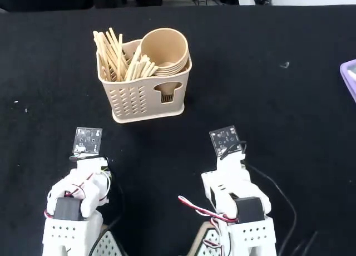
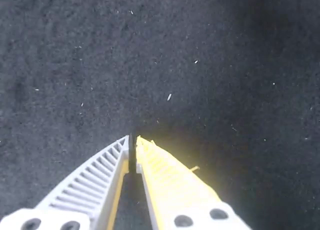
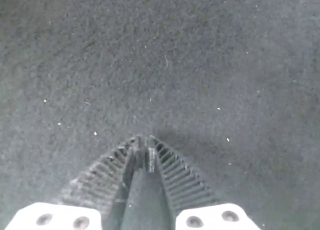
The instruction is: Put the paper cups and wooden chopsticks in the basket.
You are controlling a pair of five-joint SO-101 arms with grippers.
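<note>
Both arms sit folded back at the near edge of the black table [image 1: 289,133], wrists pointing down at the cloth. The left gripper [image 2: 134,140] has its jaws pressed together on nothing, and so does the right gripper [image 3: 144,140]. Well apart from both, farther up the table, stands the beige basket [image 1: 147,97], upright. It holds the stacked paper cups [image 1: 164,47] and, beside them, the wooden chopsticks [image 1: 114,55].
</note>
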